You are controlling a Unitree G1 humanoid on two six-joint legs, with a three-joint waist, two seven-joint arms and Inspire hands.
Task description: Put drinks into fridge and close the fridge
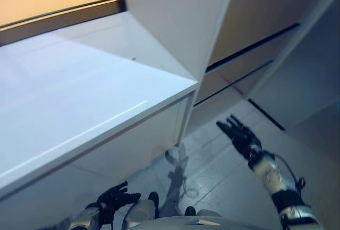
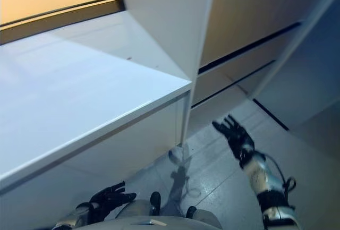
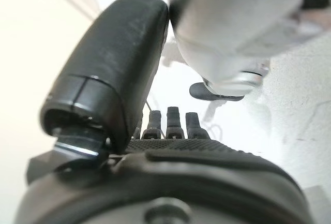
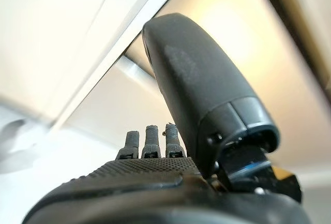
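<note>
Beside the desk (image 1: 79, 97), both the right hand (image 1: 241, 137) and left hand (image 1: 114, 197) hang spread and empty, no drinks or fridge visible, so progress is unclear.

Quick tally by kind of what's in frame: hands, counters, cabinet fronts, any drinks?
Robot hands: 2, left hand and right hand, both open and empty
White countertop: 1
Beige cabinet fronts: at least 2
Drinks: 0 visible
Total: at least 5
</note>
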